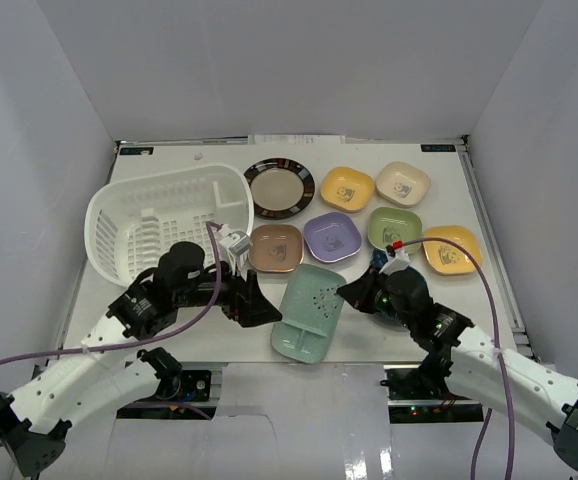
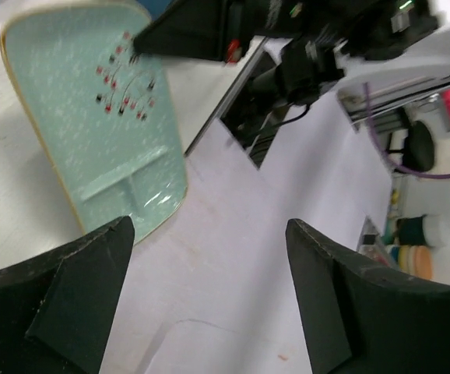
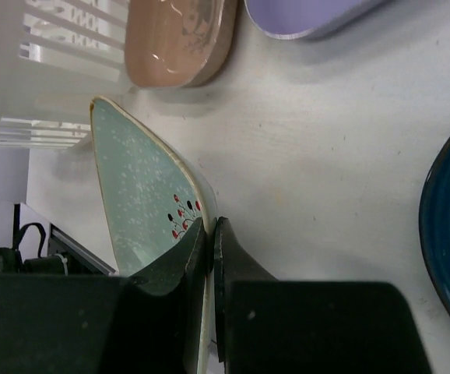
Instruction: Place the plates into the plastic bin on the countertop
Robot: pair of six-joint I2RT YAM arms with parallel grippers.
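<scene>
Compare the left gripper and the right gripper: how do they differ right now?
The right gripper is shut, pinching the rim of the mint divided tray; the left gripper is open and holds nothing. The right gripper meets the tray at its right edge in the top view; the left gripper sits beside its left edge, and contact there cannot be told. Both have black fingers and sit near the tray.

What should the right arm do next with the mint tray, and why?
Probably hold it out for the left gripper to take, then let go: the right gripper is shut on the mint tray at its rim, and the tray is outside the bin.
</scene>
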